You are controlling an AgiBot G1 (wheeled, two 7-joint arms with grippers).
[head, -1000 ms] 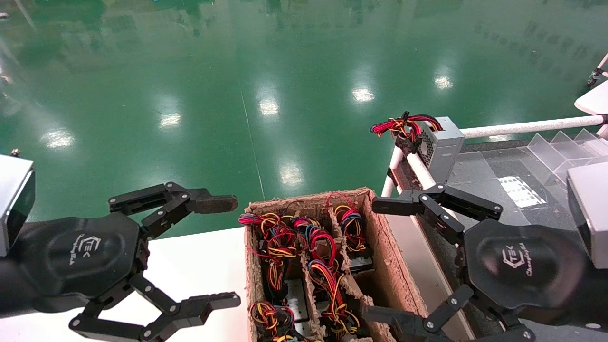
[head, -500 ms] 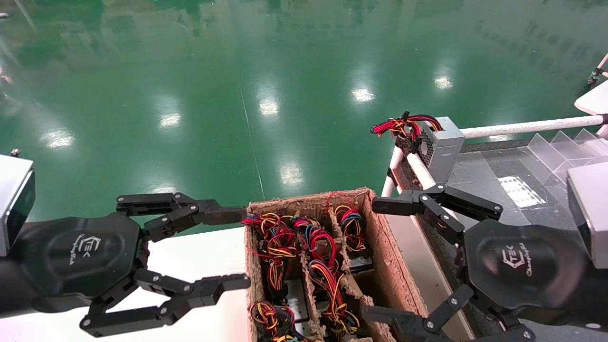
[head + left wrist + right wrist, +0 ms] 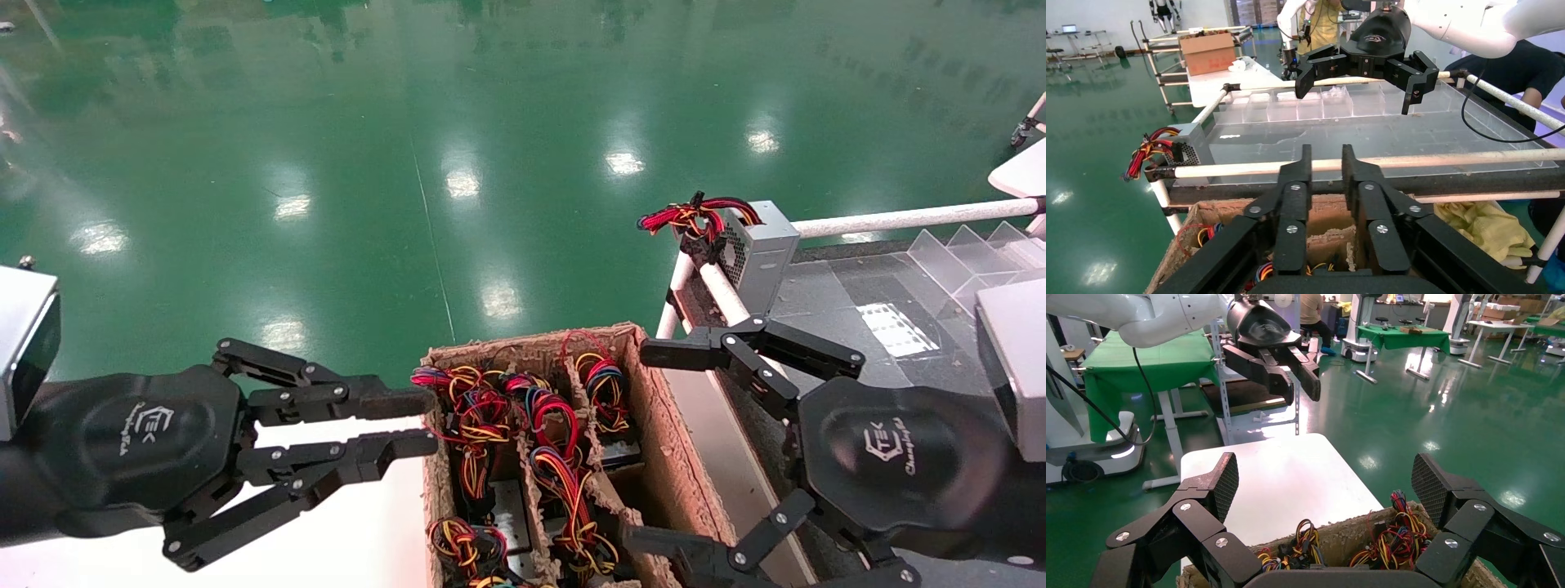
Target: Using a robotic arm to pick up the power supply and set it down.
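A brown cardboard carton [image 3: 533, 344] with dividers holds several power supplies on end; mostly their looped red, yellow, orange and blue wires [image 3: 557, 418] show, with a bit of grey metal [image 3: 505, 500] below. My left gripper [image 3: 423, 425] hovers at the carton's left rim, its fingers [image 3: 1303, 164] drawn almost together with a narrow gap and nothing between them. Over the carton's right wall my right gripper [image 3: 650, 446] stands wide open and empty. In the right wrist view, its pads [image 3: 1225, 484] frame the carton's wire bundles [image 3: 1404, 539].
A grey box with a red-and-black wire bundle [image 3: 758, 245] sits on the corner of a white-tube rack [image 3: 907, 218] at right, beside clear plastic dividers [image 3: 968, 245]. The carton stands on a white table [image 3: 343, 531]. Green floor lies beyond. A yellow cloth [image 3: 1486, 223] hangs under the rack.
My left gripper's fingers have closed from wide open to almost together, and it has edged right to the carton's left rim. The right gripper has not moved.
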